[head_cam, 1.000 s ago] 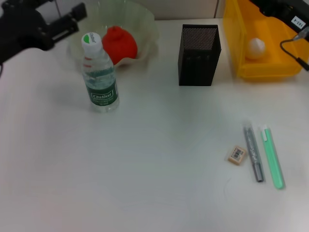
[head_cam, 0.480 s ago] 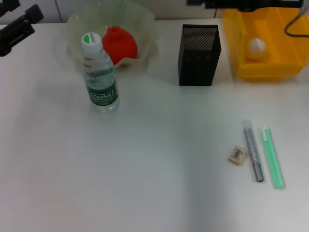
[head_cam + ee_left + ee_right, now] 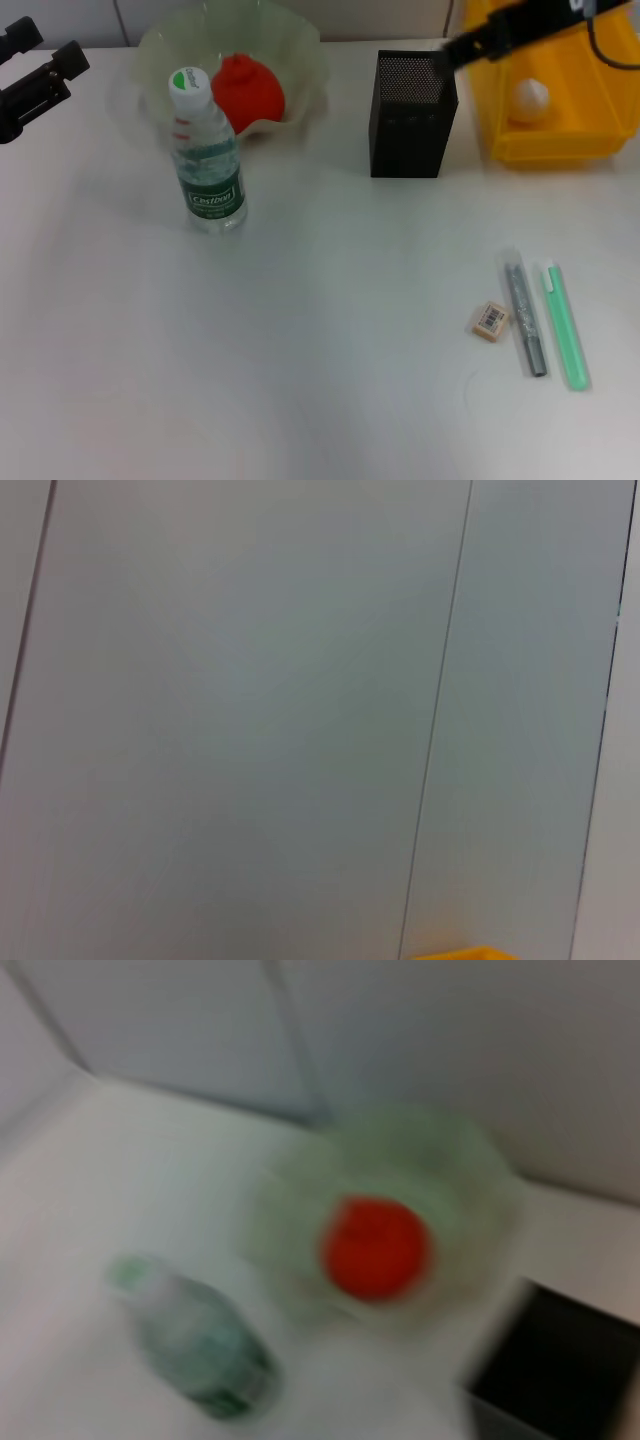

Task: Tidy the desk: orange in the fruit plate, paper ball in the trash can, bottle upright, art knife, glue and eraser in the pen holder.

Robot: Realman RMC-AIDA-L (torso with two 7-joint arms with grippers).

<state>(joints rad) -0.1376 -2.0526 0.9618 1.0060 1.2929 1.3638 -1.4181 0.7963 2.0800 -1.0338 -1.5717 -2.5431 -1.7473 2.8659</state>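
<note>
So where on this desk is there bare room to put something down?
The widest bare stretch is the near half of the white desk, between the clear green-labelled bottle and the small beige eraser. It is crowded along the far edge: pale-green wavy plate holding the red-orange fruit, black mesh cup, yellow bin.

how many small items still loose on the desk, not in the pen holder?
3, all at the desk's front right: the eraser, a grey pen-like tool just right of it, and a green stick rightmost. The pen holder's inside can't be fully seen.
</note>
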